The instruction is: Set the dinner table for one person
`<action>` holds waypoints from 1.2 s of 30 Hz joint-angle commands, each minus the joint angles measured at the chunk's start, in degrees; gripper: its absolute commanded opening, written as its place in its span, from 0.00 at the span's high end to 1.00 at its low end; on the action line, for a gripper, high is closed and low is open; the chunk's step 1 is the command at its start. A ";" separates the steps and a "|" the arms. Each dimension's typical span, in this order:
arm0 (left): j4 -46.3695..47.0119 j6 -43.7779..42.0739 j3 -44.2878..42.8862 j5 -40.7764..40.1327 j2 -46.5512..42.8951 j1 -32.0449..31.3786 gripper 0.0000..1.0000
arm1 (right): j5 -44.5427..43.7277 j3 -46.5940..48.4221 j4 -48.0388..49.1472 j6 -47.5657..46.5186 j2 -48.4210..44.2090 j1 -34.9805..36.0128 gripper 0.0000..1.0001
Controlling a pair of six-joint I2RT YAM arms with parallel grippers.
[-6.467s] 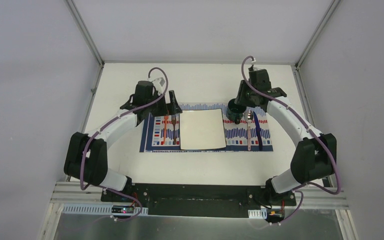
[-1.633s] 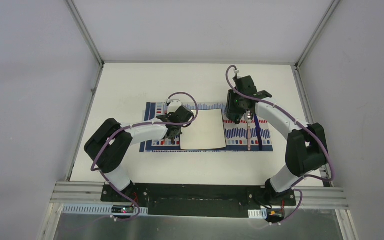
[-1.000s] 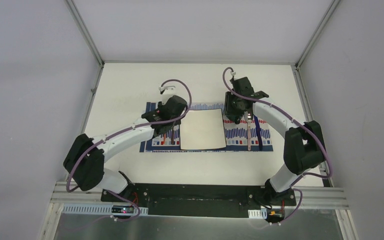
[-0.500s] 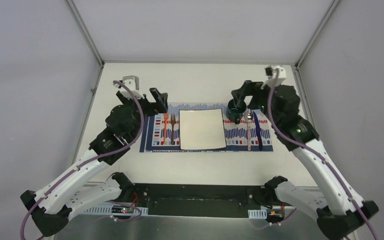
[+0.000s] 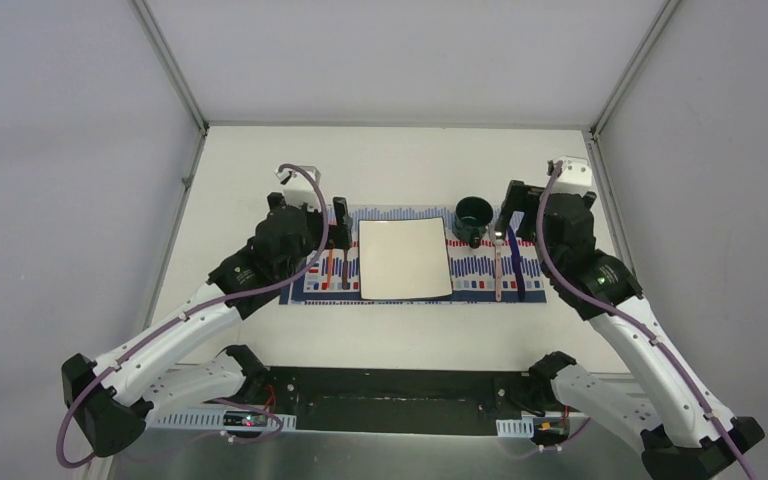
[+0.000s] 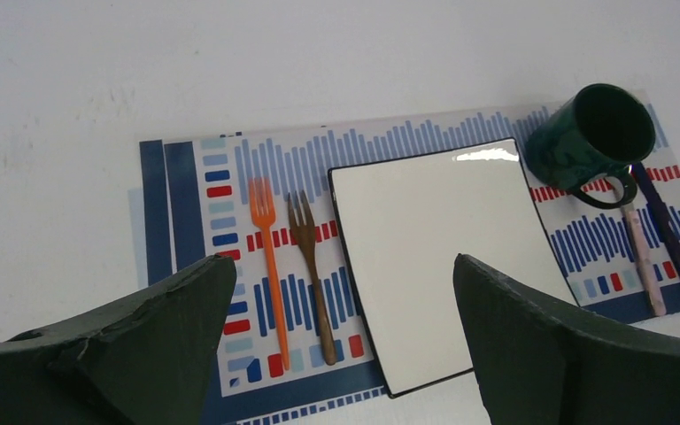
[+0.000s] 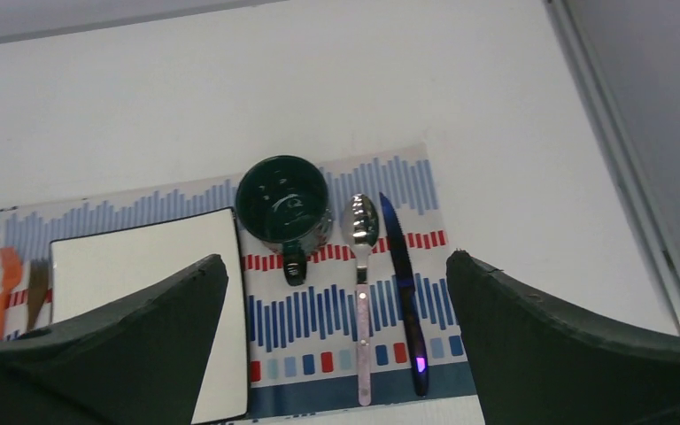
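The dinner table (image 5: 260,180), a plain white top framed in aluminium, spread out on every side of the square white plate (image 5: 405,258) and carried everything else; the plate lay flat on the middle of a striped placemat (image 5: 480,272) in blue, red and white, which rested on the table and reached well past the plate to left and right. Left of the plate lay two forks side by side, tines to the far side: a brown fork (image 6: 310,266) just beside the plate, and an orange fork (image 6: 268,257) next to it on the outer side. Just off the plate's far right corner a dark green mug (image 7: 283,204) stood upright, its handle turned toward the near side; right of the plate lay a spoon (image 7: 360,266) with its bowl to the far side, and beyond it a knife (image 7: 405,283) with a dark handle, parallel to the spoon. The left gripper (image 6: 340,264) hung above the forks, left of the plate, its jaws spread wide with nothing between them; the right gripper (image 7: 335,258) hung above the mat right of the plate, near the spoon's bowl, jaws likewise wide apart and empty.
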State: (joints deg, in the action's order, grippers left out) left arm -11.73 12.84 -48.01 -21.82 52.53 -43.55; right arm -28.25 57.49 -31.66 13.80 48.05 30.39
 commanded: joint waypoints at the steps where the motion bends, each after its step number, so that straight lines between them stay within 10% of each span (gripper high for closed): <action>1: -3.03 0.37 -2.65 -1.64 1.09 -0.48 0.01 | -13.76 2.13 -1.00 0.55 1.44 1.31 0.00; 9: -6.13 0.13 -6.01 -8.40 3.46 0.45 0.01 | -27.55 9.65 -1.84 -1.24 10.67 1.03 0.00; 19: 6.02 1.27 -4.52 20.16 10.46 11.91 0.01 | 1.23 5.03 14.73 3.16 12.43 -4.66 0.01; 36: 11.00 -0.36 -4.97 25.60 20.85 11.93 0.01 | 14.17 1.70 23.79 -1.62 24.59 4.23 0.06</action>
State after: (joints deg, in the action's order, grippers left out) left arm -4.54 13.72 -52.51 2.13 72.47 -31.53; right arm -15.46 58.33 -12.95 13.19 72.82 34.52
